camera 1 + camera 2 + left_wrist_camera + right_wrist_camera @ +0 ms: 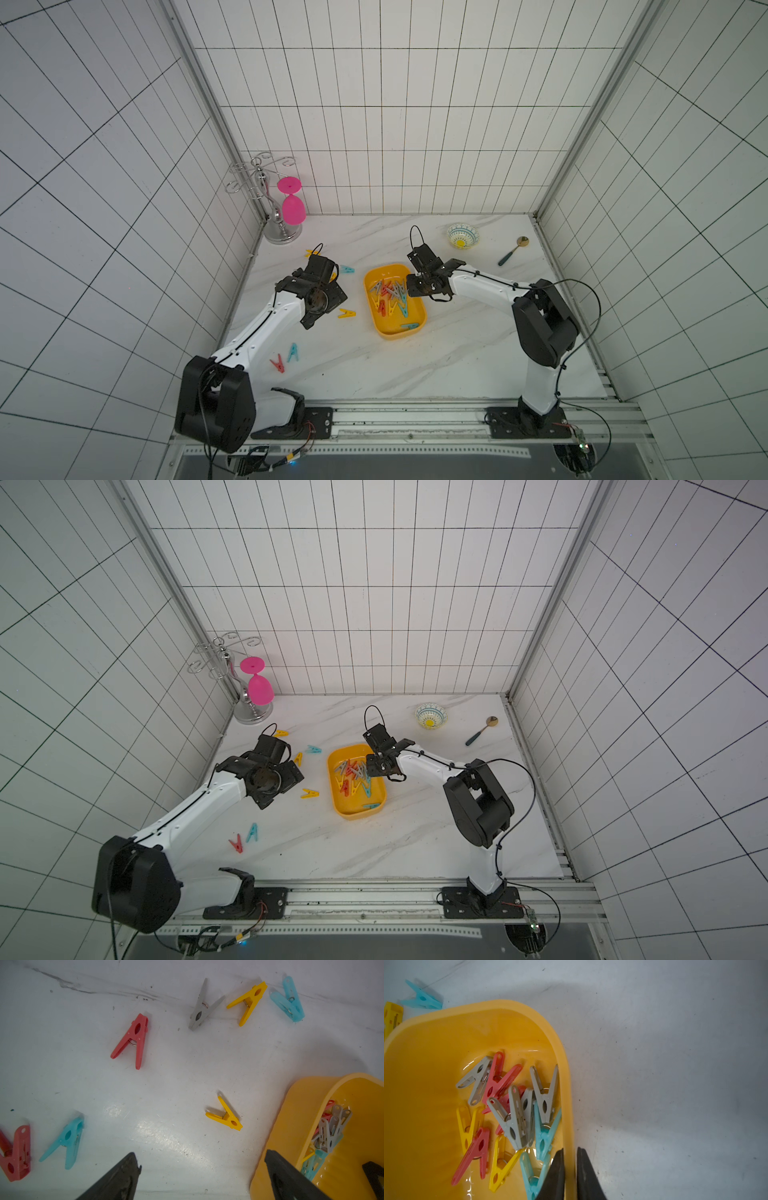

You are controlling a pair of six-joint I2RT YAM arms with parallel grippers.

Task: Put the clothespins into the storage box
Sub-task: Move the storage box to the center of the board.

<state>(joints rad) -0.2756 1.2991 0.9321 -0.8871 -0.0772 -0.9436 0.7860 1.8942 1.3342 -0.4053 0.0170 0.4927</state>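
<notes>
**A:** What do you get from above?

**B:** In both top views your storage box point(390, 326) point(353, 805) sits mid-bench point(457, 357). A heap of clothespins point(388, 293) fills its far half, and one teal clip point(410, 326) lies at its near corner. More clips lie loose on the box's left-arm side. A yellow one point(346, 313) is just beside it, and a teal point(347, 270) and a yellow point(311, 252) are farther back. A teal point(293, 352) and a red point(277, 364) lie nearer the arm bases. Your left pincer point(323, 299) hangs over that side, and your right pincer point(426, 286) is at the box's opposite rim. Well behind the box are a patterned bowl point(462, 236), a spoon point(513, 250) and a pink glass point(293, 205) hung upside down on a chrome rack point(266, 199).

**A:** And your left wrist view?

**B:** The left pincer point(200, 1153) is spread wide with only bench between its fingers point(122, 1174). A yellow clip point(226, 1115) lies near the box wall point(291, 1126). Farther off are red point(133, 1041), grey point(202, 1007), yellow point(249, 1001) and teal point(289, 1000) clips.

**A:** Right wrist?

**B:** The right pincer point(571, 1151) is pressed close on the box's rim point(566, 1084), one finger inside the wall and one outside. Grey, red, yellow and teal clips point(512, 1109) pile against that wall. A teal point(422, 998) and a yellow point(392, 1016) lie outside the far corner.
</notes>
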